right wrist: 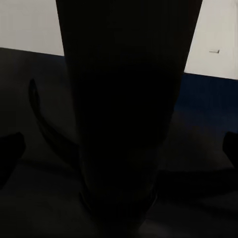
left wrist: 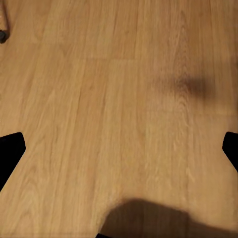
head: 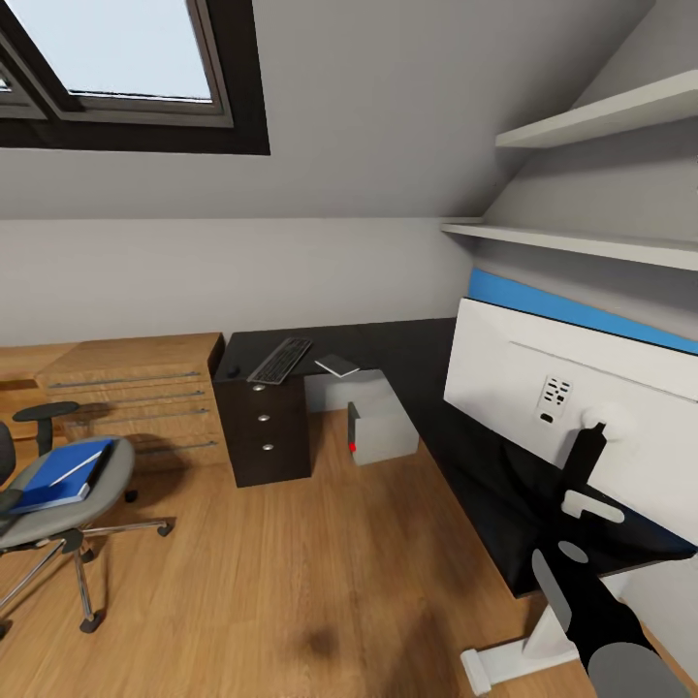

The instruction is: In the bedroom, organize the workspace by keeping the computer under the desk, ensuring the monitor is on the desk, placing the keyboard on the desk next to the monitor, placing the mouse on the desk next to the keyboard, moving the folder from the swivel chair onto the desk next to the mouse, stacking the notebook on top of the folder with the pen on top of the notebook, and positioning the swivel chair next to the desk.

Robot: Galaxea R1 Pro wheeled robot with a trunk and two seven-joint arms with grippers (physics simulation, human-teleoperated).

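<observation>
A white monitor (head: pixel 543 388), seen from its back, stands on the black desk (head: pixel 407 359) at the right. My right gripper (head: pixel 591 436) reaches up to its dark stand (right wrist: pixel 124 99); the jaws are open with the stand between the fingertips (right wrist: pixel 10 153). Further back on the desk lie the keyboard (head: pixel 281 360) and a flat dark grey thing (head: pixel 336 364), perhaps the notebook. The grey computer (head: pixel 383 419) sits on the floor under the desk. A blue folder (head: pixel 60 475) rests on the swivel chair (head: pixel 58 514) at the left. My left gripper (left wrist: pixel 119 148) hangs open over bare floor.
A black drawer unit (head: pixel 264 427) stands under the desk's far end, with a wooden dresser (head: pixel 136 388) beside it. Two white shelves (head: pixel 601 116) hang above the monitor. Wooden floor (head: pixel 291 562) stretches between the chair and the desk. The desk's white leg (head: pixel 514 659) is by my right arm.
</observation>
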